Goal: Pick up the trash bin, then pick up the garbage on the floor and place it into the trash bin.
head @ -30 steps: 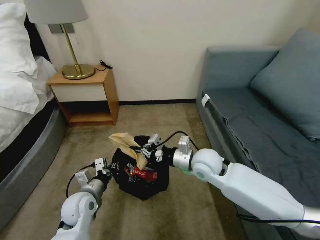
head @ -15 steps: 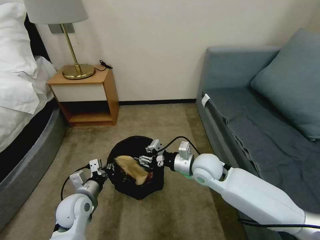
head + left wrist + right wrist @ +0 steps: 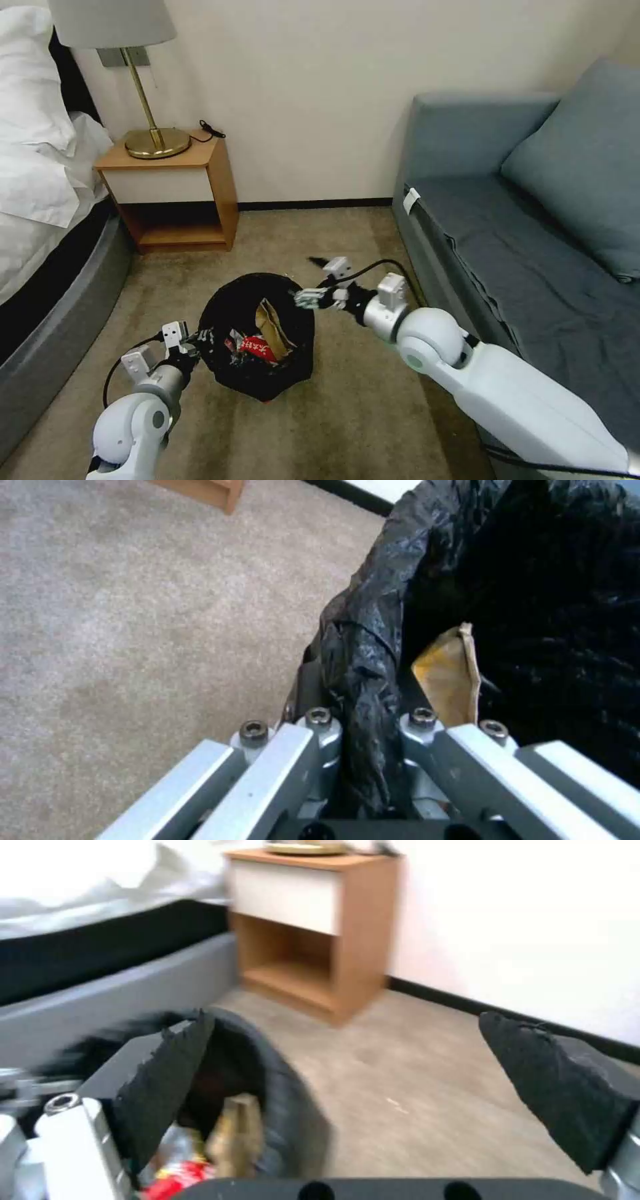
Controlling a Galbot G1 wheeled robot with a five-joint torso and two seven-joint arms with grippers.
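— What is each claw doing?
— The left claw [image 3: 360, 740] is pinching the black liner at the rim of the trash bin [image 3: 257, 347]. The right claw [image 3: 319, 280] is hovering wide open and empty just past the bin's far rim.
— And the garbage?
— Tan paper [image 3: 272, 327] and a red-and-white wrapper [image 3: 257, 347] are lying inside the bin, which is held up off the carpet floor [image 3: 373, 407]; the wrapper's print is unreadable.

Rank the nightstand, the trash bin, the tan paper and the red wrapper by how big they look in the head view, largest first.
1. Nightstand
2. Trash bin, a little smaller in the picture though it sits nearer the camera
3. Tan paper
4. Red wrapper, close in size to the paper and partly buried, so these last two are unsure
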